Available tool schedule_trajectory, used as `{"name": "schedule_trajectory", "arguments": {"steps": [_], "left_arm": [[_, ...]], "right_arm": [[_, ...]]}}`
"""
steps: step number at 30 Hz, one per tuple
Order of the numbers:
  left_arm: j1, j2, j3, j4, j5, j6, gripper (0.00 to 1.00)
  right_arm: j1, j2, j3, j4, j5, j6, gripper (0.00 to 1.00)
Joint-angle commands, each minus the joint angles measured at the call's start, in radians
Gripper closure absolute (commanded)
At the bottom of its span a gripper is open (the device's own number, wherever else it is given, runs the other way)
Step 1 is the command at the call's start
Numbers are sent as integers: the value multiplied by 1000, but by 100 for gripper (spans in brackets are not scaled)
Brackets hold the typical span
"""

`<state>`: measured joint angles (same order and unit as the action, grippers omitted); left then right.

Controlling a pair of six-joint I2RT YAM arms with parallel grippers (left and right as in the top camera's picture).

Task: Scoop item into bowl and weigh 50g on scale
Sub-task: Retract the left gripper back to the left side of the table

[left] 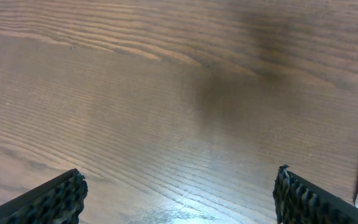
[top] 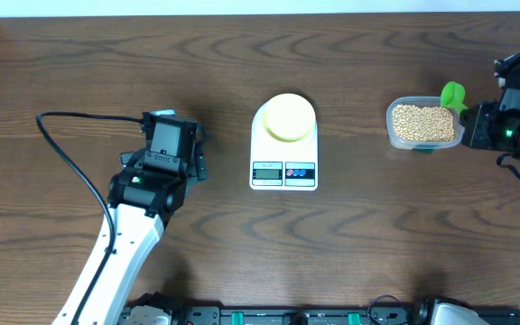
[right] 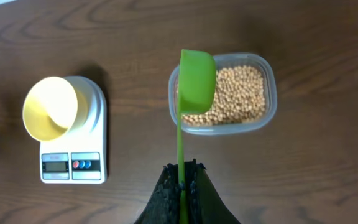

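Since the wooden table (top: 79, 54) has the white scale (top: 283, 155) at its middle, I'll place everything from that scale. To the scale's left, well apart, the left gripper (left: 178, 186) hangs over bare wood with its jaws spread wide, holding nothing. The scale itself looks rigid and steady and should need no handling. To its right stands the clear plastic tub (right: 272, 93). It looks thin-walled and probably light, so I'd expect it to skid if the scoop pushes hard into it.

On the scale's platform, behind the display, rests the pale yellow bowl (top: 289, 117), empty. It seems light and shallow, so a knock could slide it, and beans dropped from high up may bounce out. The green scoop (right: 196, 81) looks like stiff, light plastic. The right gripper (right: 182, 174) is clamped tight on the end of its thin handle, which seems the sensible place to hold it. The scoop's cup hangs over the tub's scale-side end, with no beans in it that I can see. The beans (right: 241, 93) lie in the tub. They are small, round, hard-looking and bound to roll, so they are best carried level in the cup, never pinched.

Counting: one table, two arms, one scale, one tub, one bowl, one scoop, and beans far too many to count.
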<state>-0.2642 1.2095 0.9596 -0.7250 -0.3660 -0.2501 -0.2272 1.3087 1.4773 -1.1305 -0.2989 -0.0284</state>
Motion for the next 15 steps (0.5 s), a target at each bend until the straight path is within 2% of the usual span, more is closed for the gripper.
{"name": "schedule_trajectory", "arguments": {"steps": [1,10,15], "left_arm": [[4,10,6,0,-20,5,2],[4,11,6,0,-20,5,2],[4,11,6,0,-20,5,2]], "right_arm": [[-10,0,-2,-32,12,17,99],[-36,0,-2,-32,12,84,99],[-56,0,-2,32,8,84,99]]}}
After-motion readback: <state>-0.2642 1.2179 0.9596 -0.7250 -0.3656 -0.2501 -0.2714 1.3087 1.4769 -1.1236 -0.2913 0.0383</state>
